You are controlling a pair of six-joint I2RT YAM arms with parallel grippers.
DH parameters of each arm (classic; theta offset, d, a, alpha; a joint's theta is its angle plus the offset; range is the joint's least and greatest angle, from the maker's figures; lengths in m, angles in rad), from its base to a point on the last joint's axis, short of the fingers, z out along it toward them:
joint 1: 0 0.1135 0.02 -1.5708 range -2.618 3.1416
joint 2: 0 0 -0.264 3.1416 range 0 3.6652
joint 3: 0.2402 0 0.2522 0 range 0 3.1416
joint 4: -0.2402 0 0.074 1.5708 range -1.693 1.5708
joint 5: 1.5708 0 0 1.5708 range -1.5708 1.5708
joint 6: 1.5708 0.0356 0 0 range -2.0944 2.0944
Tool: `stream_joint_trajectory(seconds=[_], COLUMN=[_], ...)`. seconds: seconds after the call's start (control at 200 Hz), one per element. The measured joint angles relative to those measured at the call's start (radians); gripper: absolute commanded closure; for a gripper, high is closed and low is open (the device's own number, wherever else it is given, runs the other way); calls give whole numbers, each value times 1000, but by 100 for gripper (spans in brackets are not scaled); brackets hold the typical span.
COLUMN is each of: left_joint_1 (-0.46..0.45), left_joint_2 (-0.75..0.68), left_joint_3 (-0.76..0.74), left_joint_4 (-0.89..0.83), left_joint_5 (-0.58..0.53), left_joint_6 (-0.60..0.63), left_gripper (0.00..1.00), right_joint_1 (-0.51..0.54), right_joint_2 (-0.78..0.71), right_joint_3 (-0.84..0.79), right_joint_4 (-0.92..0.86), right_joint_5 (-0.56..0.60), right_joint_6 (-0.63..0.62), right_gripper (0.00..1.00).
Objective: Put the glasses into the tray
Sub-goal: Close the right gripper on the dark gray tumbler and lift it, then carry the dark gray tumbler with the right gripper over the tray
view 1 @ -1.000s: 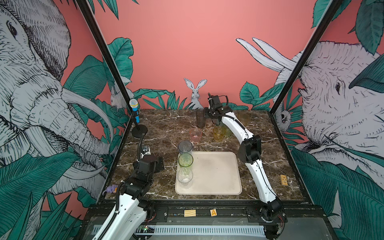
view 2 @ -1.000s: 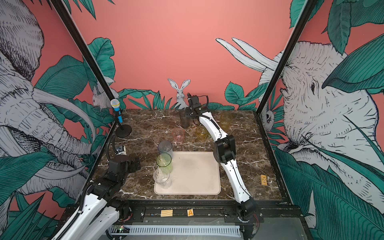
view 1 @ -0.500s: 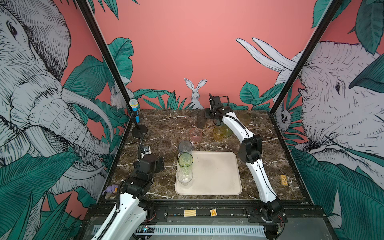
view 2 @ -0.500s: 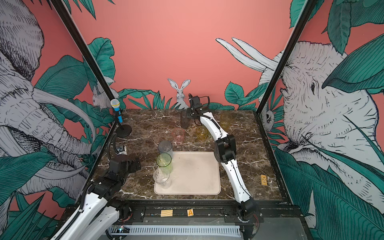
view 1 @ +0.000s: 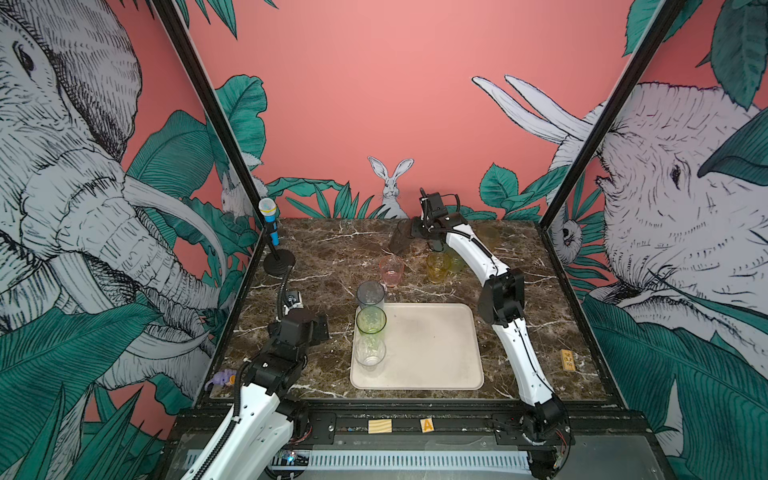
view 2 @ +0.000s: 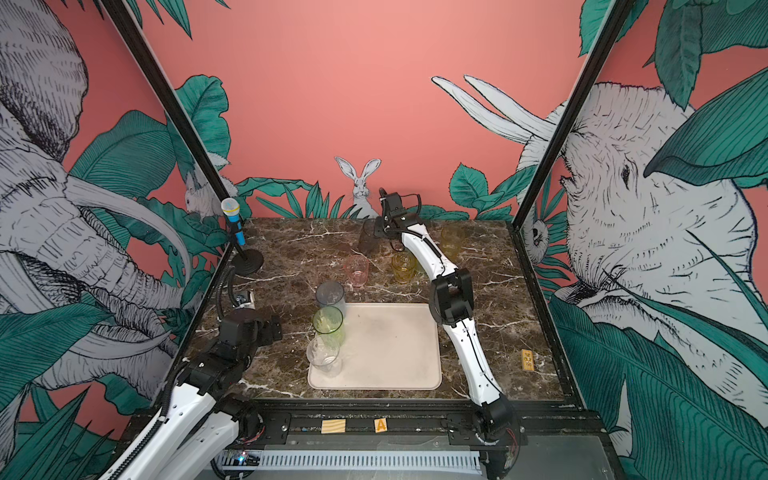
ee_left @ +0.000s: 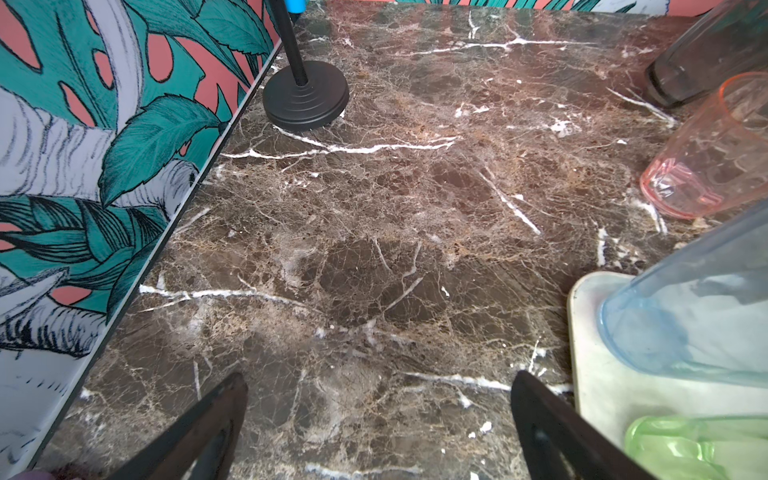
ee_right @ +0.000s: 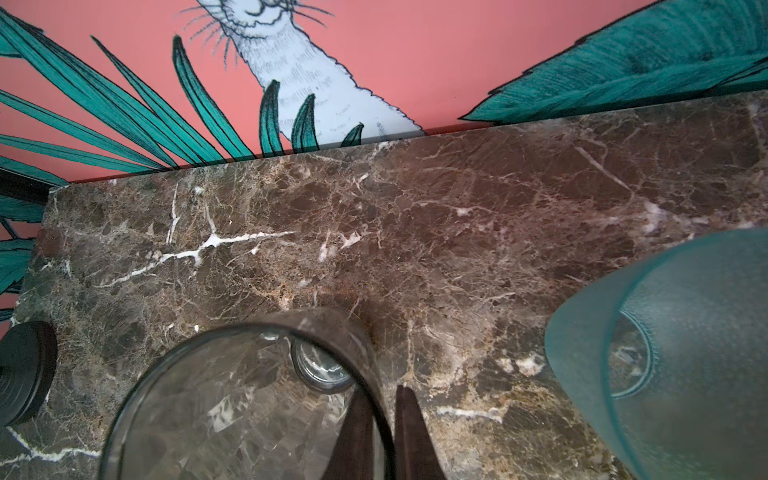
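Tighter than before, my right gripper (ee_right: 382, 399) pinches the smoky dark translucent tumbler (ee_right: 232, 415) by its rim; left gripper (ee_left: 378, 376) spread.

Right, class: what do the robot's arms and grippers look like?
The left arm and right arm are alike: rounded white links, black joints, a black cable along each. The left gripper and right gripper each have two dark, flat, tapering fingers.

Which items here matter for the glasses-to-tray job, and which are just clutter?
Job: tray, smoky glass gripped by right gripper, pink glass, yellow glass, teal glass, amber glass, blue glass, green glass, clear glass.
Clutter: microphone, wooden block, purple toy.
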Motion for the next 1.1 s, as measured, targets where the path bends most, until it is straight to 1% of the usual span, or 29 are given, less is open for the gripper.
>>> stream_joint_trajectory(seconds=[0.38,0.59,0.855,1.1], left_joint_1=[0,0,0,0], left_joint_2=[13,12,12,11], left_joint_3=[0,0,2,4], left_joint_4=[0,0,0,0], left_joint_5=[18,21,23,22], left_joint_6=[-2,-2,-2,-2], left_gripper=[1,1,0,1], right_joint_1=[-2,-6,-6,-6], right_joint_2=[-28,-73,-200,-346], right_joint_3=[-25,-48,-114,-171], right_joint_4=[-19,-39,-41,-63], right_joint_5=[3,12,14,23], right_joint_6=[-26,-42,-67,-121], right_gripper=[100,100,100,100])
